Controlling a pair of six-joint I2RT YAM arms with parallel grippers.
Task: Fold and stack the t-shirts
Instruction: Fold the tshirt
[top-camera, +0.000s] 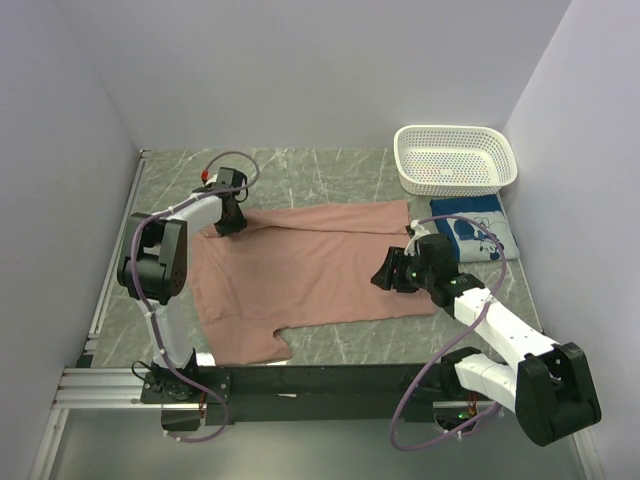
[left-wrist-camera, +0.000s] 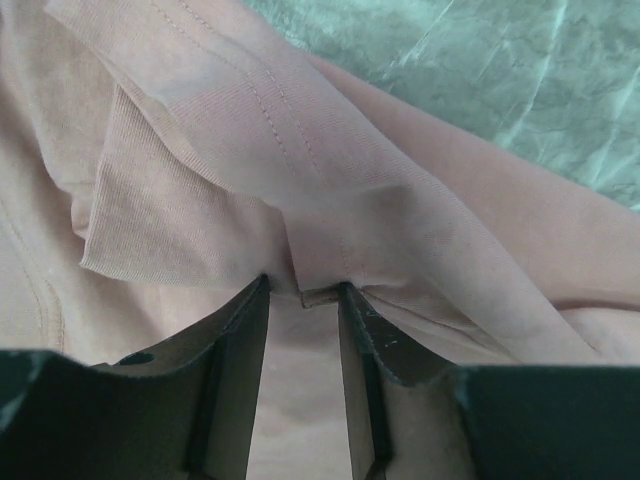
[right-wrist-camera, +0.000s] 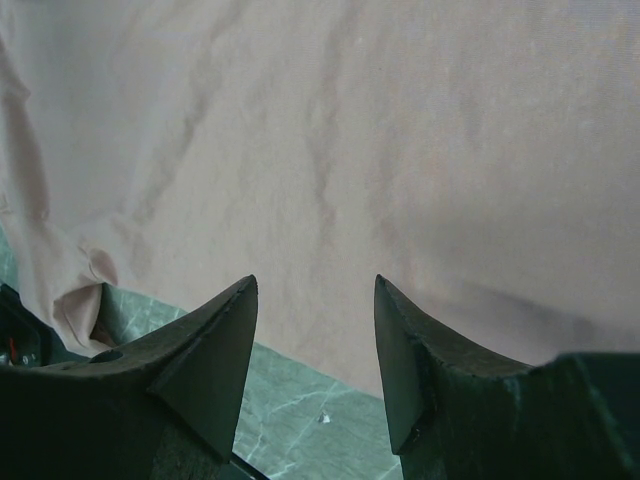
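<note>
While the green marbled bench (top-camera: 330, 165) fills most of the top view, the pink t-shirt (top-camera: 310, 265) lies spread across its middle, plain side up, with one sleeve pointing toward the near edge. At the far right corner sits a white perforated basket (top-camera: 452, 186), and just in front of it lies the blue t-shirt (top-camera: 475, 232), folded into a small rectangle with white print showing, close to the pink one's right end. The left tool (top-camera: 230, 222) is at the far left corner of the pink t-shirt; its wrist view shows the left tool (left-wrist-camera: 303, 290) closing on a raised fold of hemmed cloth at its tips. The right tool (top-camera: 385, 275) is over the shirt's near right edge, and the right tool (right-wrist-camera: 315, 290) has its jaws spread, holding nothing.
</note>
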